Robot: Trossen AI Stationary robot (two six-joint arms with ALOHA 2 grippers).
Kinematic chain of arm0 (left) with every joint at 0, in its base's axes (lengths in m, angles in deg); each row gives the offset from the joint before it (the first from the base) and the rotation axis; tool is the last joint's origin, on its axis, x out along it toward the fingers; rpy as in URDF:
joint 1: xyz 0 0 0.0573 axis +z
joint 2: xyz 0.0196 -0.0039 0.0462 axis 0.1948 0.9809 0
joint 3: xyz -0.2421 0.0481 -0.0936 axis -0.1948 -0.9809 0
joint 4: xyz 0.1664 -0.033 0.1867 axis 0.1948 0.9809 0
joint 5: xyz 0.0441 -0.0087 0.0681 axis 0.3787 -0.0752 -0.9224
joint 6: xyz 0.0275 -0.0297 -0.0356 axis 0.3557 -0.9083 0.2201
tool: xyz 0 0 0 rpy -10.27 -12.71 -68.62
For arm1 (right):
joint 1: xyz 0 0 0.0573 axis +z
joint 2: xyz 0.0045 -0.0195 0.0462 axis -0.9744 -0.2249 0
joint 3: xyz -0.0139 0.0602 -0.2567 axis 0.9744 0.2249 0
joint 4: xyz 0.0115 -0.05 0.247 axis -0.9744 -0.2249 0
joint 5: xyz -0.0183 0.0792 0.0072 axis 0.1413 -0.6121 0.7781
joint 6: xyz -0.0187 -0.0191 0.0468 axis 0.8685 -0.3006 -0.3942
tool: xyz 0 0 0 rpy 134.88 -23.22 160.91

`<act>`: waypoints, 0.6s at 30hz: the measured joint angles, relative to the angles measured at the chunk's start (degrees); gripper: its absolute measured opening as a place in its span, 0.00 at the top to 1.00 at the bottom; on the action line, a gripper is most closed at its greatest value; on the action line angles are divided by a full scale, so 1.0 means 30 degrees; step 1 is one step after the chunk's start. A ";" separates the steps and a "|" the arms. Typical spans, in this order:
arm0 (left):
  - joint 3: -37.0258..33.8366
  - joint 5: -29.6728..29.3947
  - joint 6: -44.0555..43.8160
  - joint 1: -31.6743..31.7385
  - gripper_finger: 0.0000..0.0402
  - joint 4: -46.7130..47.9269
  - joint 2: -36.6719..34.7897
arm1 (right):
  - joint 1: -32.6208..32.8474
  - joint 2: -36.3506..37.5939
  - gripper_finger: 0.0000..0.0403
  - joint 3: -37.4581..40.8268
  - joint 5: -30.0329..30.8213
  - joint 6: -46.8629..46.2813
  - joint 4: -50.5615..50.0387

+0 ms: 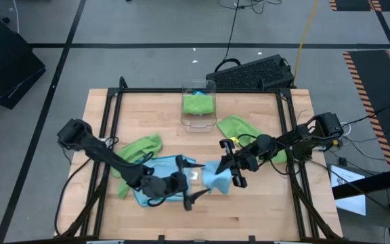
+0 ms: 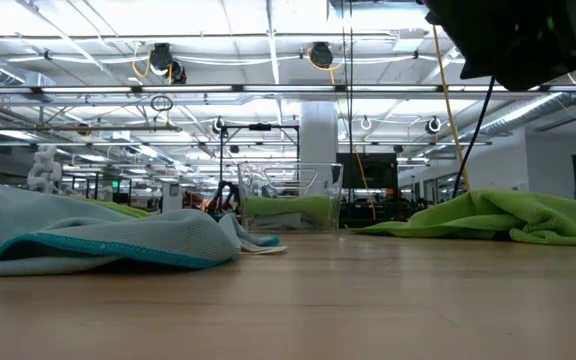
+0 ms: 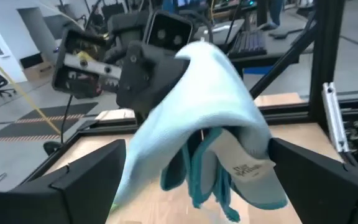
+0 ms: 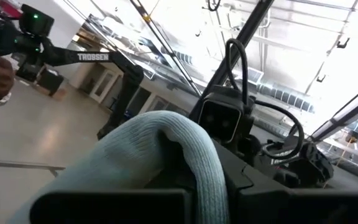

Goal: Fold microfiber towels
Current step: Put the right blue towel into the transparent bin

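Blue towel (image 2: 88,238) bunched lower left on table (image 2: 348,300); clear bin (image 2: 290,198) w/ green towel (image 2: 290,210) ctr; another green towel (image 2: 498,217) heaped right; dark arm part (image 2: 513,35) upper right.

Dark jointed arms (image 1: 107,154) (white "TROSSEN" lettering), black cables.

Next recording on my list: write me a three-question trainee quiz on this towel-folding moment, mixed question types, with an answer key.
1. True or false: the right gripper is shut on the light blue microfiber towel.
2. Multiple choice: the clear plastic bin holds A) a lime green cloth, B) a light blue cloth, C) nothing.
3. Fill in: the left gripper has its fingers ____.

Key: 1 true, a raised fold of the towel drapes from it; 2 A, the folded lime green towel in the bin; 3 open.
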 joint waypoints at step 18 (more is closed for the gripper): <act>0.0000 0.0954 -0.2269 0.1104 0.01 0.1104 0.0225 | -0.0274 -0.0007 0.97 -0.0004 0.2040 -0.0180 -0.0021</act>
